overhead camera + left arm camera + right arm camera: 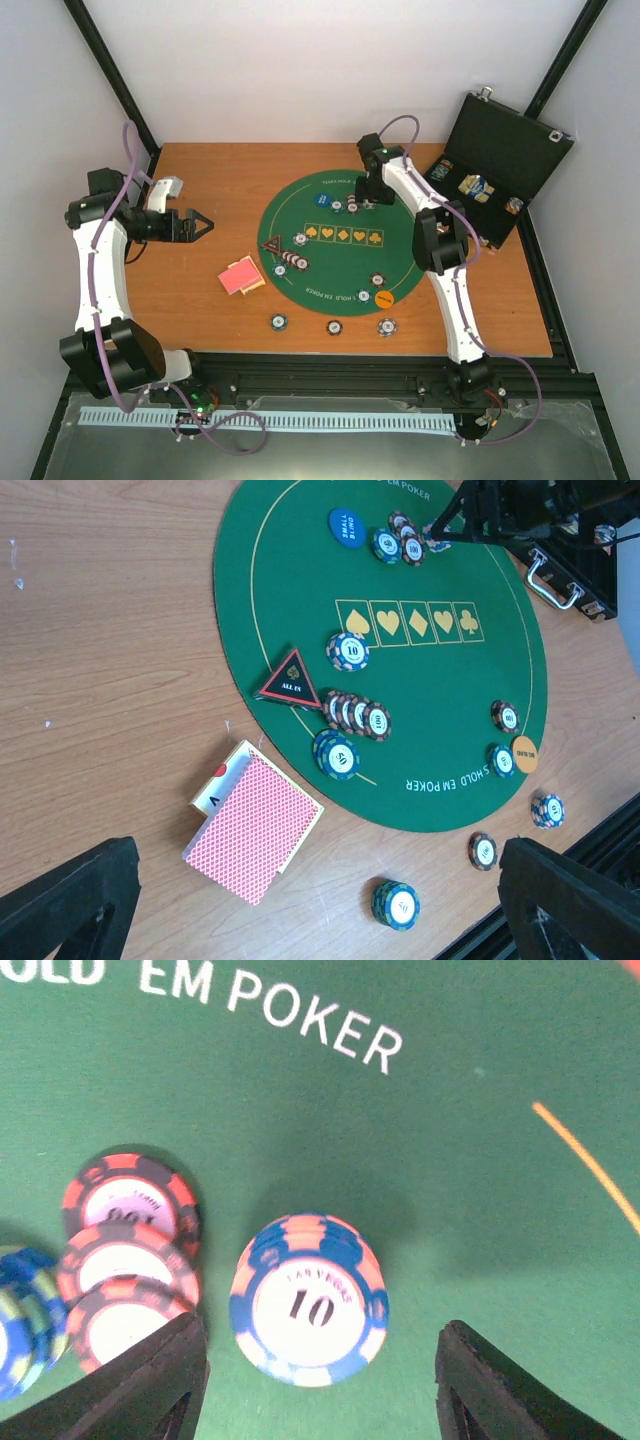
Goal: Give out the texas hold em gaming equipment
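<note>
Red-backed playing cards (240, 275) lie in a neat pile on the wood left of the green mat (400, 250); the left wrist view shows them (255, 825) over a face-up card. My left gripper (200, 224) hovers open above the left table, holding nothing (315, 895). My right gripper (370, 195) is low over the mat's far edge, open. A stack of blue "10" chips (308, 1300) stands on the felt between its fingers (322, 1375), with a gap on each side. Maroon chips (125, 1260) lie fanned beside the left finger. More chip stacks sit on the mat (348, 651) and near the front edge (397, 904).
An open black case (505, 165) holding more chips stands at the back right. On the mat lie a black "ALL IN" triangle (290, 680), a blue small-blind button (347, 527) and an orange button (524, 754). A black rail (380, 370) runs along the near table edge.
</note>
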Tool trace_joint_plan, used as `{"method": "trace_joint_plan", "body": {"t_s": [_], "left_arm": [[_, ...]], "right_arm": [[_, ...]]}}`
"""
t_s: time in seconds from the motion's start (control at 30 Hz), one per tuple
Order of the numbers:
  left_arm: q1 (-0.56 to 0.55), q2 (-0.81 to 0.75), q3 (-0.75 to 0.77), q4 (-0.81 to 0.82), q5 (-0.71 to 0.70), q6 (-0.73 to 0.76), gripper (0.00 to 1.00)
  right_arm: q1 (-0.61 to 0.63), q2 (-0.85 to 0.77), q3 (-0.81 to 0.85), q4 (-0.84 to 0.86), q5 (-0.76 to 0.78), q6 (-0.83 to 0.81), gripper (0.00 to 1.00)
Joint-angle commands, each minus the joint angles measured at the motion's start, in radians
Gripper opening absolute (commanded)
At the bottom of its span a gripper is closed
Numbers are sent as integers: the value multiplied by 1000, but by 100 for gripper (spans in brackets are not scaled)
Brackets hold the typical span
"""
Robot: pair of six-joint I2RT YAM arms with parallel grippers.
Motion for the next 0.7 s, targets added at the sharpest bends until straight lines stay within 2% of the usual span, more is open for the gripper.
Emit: {"method": "trace_joint_plan", "body": {"t_s": [0.0, 0.03, 0.23, 0.4, 0.53, 0.67], "left_arm": [[7, -18, 21, -21, 24, 7, 100], [7, -17, 20, -21, 23, 8, 100], [7, -17, 16, -19, -4, 15, 100], [7, -31, 18, -23, 11, 9, 100], [7, -33, 19, -23, 13, 2, 100], [7, -32, 7, -20, 2, 1, 100]], "right_arm": [[-3, -159, -1, -54, 31, -15, 64], [1, -201, -44, -45, 38, -15, 64], [44, -579, -606, 148, 34, 35, 69], [179, -890, -1027, 213, 103, 109, 75], [311, -1081, -1264, 221, 124, 221, 79], [391, -1230, -1442, 240, 108, 336, 82]]}}
